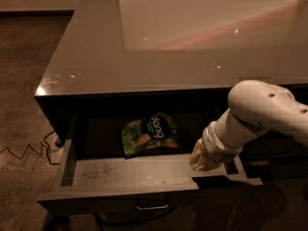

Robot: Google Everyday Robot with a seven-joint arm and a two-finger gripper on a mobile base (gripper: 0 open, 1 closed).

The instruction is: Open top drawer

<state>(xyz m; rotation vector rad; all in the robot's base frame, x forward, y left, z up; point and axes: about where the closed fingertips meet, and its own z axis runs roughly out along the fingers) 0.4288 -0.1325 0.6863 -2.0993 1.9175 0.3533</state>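
The top drawer [120, 190] stands pulled out from under the counter, with its scuffed grey floor [106, 170] showing. Its small metal bar handle [153, 207] sits at the middle of the front, below the rim. My gripper [204, 159] is at the end of the white arm [260, 112]. It is down inside the drawer's right end, just behind the front wall and well right of the handle.
A green snack bag [149, 134] lies inside the drawer toward the back. The glossy grey countertop [159, 37] overhangs above. A cable [24, 153] trails on the carpet at the left, near the drawer's left side.
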